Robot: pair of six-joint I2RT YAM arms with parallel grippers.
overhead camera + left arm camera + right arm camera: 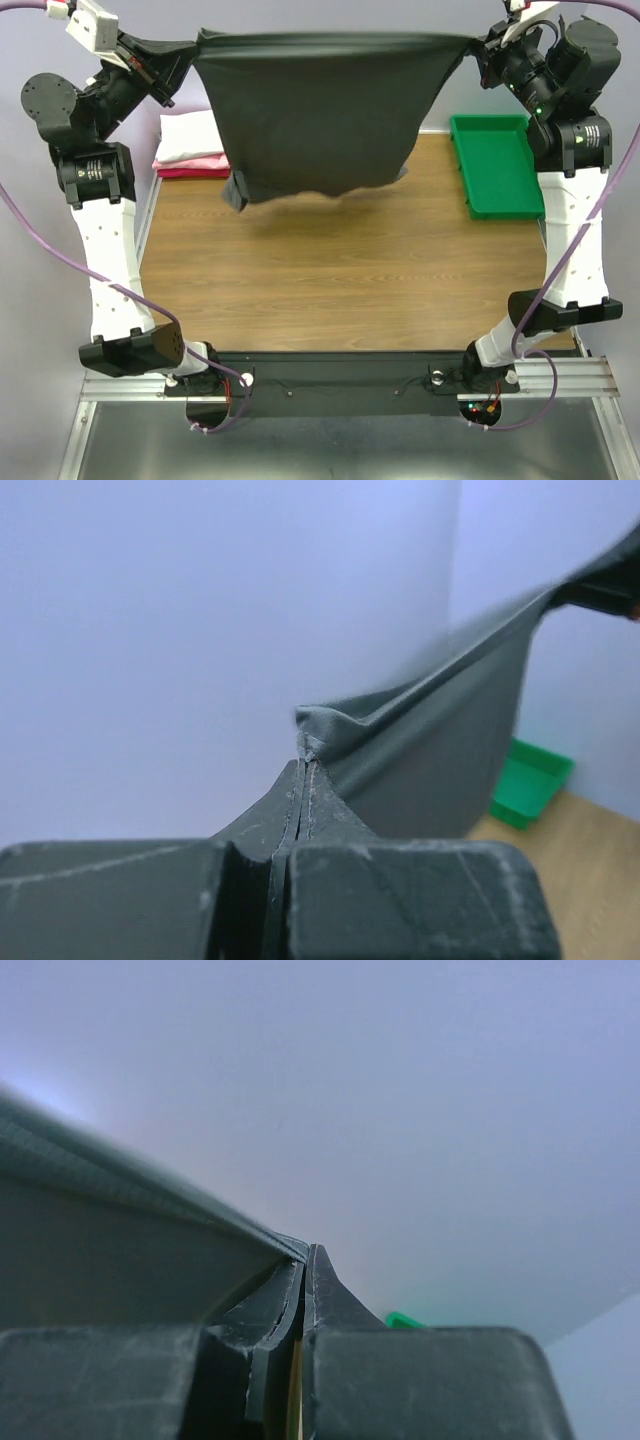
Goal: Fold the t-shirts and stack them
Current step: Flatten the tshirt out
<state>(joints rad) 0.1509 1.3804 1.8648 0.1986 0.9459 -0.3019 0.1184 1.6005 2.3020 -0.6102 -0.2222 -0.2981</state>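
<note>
At the far left, one top corner of the dark grey t-shirt (310,110) is pinched by the left gripper (192,48), and its jaws are closed tight on the cloth. Just below, at the back left of the worktop (340,290), a white t-shirt (190,135) is laid folded on a pink t-shirt (195,162). A thin red edge under them may be a third one, but that is hard to tell. In the middle, the dark grey t-shirt is held up in the air and stretched wide between both arms, its lower edge hanging above the worktop. Further right, a green tray (495,165) is set at the back of the worktop. At the far right, the other top corner is gripped by the right gripper (478,45), which is also closed on the cloth.
</note>
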